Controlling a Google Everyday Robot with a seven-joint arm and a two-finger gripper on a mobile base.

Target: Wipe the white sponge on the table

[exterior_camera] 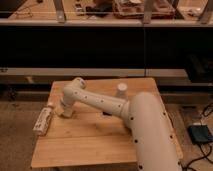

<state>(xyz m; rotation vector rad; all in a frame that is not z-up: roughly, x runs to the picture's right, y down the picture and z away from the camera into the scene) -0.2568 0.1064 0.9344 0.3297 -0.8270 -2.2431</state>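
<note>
The table (95, 142) has a light plank-grained wooden top. My white arm reaches across it from the lower right to the left side. The gripper (65, 111) points down onto the tabletop near the left edge. A small pale block, the white sponge (66, 114), shows right at the gripper's tip, touching the wood. The arm's end hides most of it, so I cannot make out how it is held.
A long narrow white bottle-like object (42, 121) lies at the table's left edge, just left of the gripper. An upturned white cup (121, 90) stands near the back edge. A dark shelf unit runs behind the table. A blue box (200, 134) lies on the floor at right.
</note>
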